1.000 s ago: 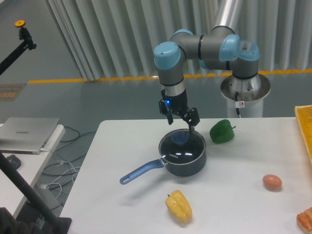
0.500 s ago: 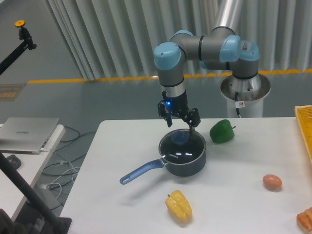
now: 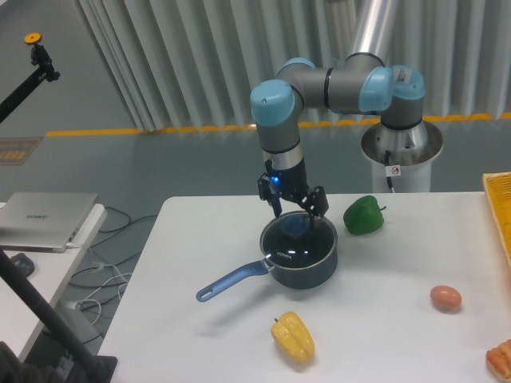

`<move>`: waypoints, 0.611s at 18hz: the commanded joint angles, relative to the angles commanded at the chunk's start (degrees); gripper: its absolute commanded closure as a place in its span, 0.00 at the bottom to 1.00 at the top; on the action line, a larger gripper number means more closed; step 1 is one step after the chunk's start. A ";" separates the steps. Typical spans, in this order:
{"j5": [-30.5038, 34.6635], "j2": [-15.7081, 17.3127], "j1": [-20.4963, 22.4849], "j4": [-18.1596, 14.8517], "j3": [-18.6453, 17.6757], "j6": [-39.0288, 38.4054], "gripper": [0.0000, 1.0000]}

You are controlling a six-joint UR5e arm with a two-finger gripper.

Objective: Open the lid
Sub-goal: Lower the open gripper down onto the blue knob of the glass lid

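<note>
The glass lid lies flat on the dark saucepan, its blue knob at the centre. The saucepan's blue handle points toward the front left. My gripper hangs just above the knob with its two fingers spread either side of it. It is open and holds nothing. The fingertips are close to the lid; I cannot tell whether they touch it.
A green pepper sits right of the pot. A yellow pepper lies in front of it. A brown egg is at the right, with a yellow crate edge and an orange item at the far right. A laptop sits on a side table at left.
My gripper has lowered slightly and shifted over the lid's knob. The lid and pot have not moved.
</note>
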 joint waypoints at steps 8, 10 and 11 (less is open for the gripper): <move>0.09 -0.96 0.00 0.09 0.00 0.09 0.00; 0.09 -1.23 0.00 0.09 0.00 0.09 0.00; 0.09 -1.14 0.00 0.09 -0.09 0.09 0.00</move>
